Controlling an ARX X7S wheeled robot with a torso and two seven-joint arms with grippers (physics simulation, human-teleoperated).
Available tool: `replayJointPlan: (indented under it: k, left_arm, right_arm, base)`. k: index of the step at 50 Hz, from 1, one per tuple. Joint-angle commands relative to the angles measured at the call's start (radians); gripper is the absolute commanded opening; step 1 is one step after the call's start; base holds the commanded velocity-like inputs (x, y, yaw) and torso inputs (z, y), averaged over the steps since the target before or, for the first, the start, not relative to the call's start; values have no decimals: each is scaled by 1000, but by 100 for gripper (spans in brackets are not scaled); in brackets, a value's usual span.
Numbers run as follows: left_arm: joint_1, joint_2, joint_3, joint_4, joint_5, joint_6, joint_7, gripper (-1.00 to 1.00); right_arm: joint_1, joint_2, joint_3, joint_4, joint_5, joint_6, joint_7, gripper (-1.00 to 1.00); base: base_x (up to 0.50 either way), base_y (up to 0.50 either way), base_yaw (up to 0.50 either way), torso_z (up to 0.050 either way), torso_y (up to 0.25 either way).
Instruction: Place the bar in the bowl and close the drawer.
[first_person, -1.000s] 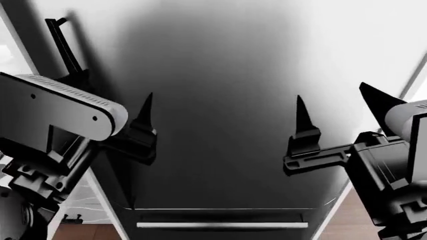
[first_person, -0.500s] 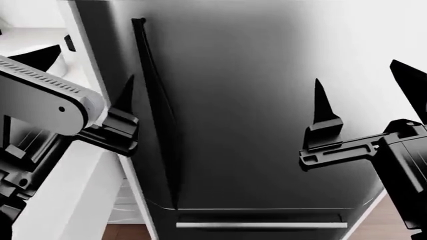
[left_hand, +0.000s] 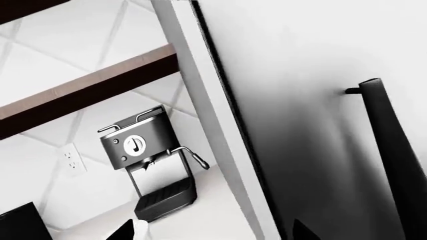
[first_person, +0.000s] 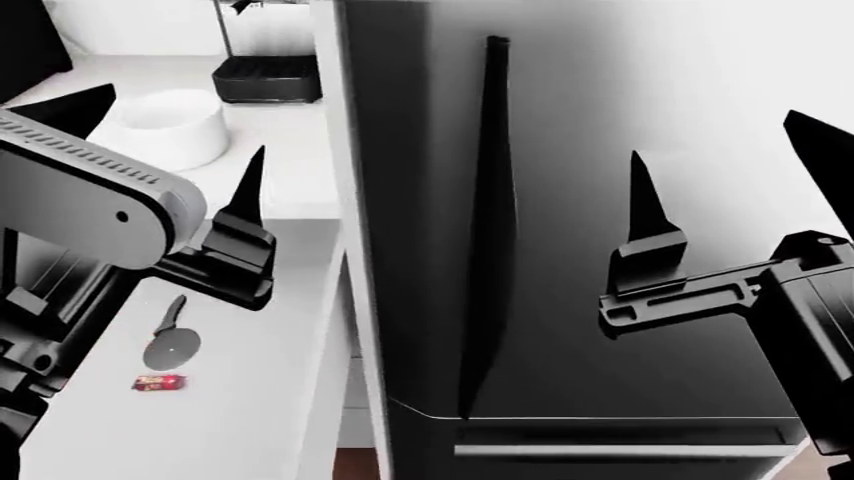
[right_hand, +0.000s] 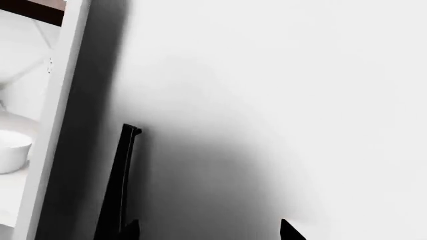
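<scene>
The bar (first_person: 159, 382) lies flat in the open white drawer, below the counter, with its long axis running roughly left to right across the head view. The pizza cutter (first_person: 170, 340) lies just beyond it, close but apparently not touching, handle pointing away from the robot. The bowl (first_person: 171, 127) stands upright farther back on the counter above, well apart from the bar, with the coffee machine (left_hand: 148, 160) behind it against the wall. The left gripper (first_person: 160, 170) hangs above the counter between bowl and bar, jaws spread wide and holding nothing. From it, the bar lies down and back toward the robot, slightly to the left. The right gripper (first_person: 727, 165) is also wide and empty, and it sits in front of the tall dark fridge (first_person: 601, 150), beside the long black handle (first_person: 491, 200), with the fridge's left edge between it and the counter. The left arm is therefore clearly the nearer one for the pickup. Approaching with the fingers set across the bar's short width looks the sensible course, keeping clear of the cutter. The drawer is visible in the head view, and it is open.
</scene>
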Motion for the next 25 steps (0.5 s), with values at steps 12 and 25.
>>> replayJointPlan:
  k: [12,25]
  left_arm:
    - [-4,12,-4,0,47,29,27,100]
    - [13,6,-3,5,73,42,46,100]
  right_arm:
    - [12,-7,9,0,-21,-24,-27,100]
    - [12,-7,1,-2,-32,-27,-33,100]
  base:
    - [0,500,0,0,0]
    - [0,500,0,0,0]
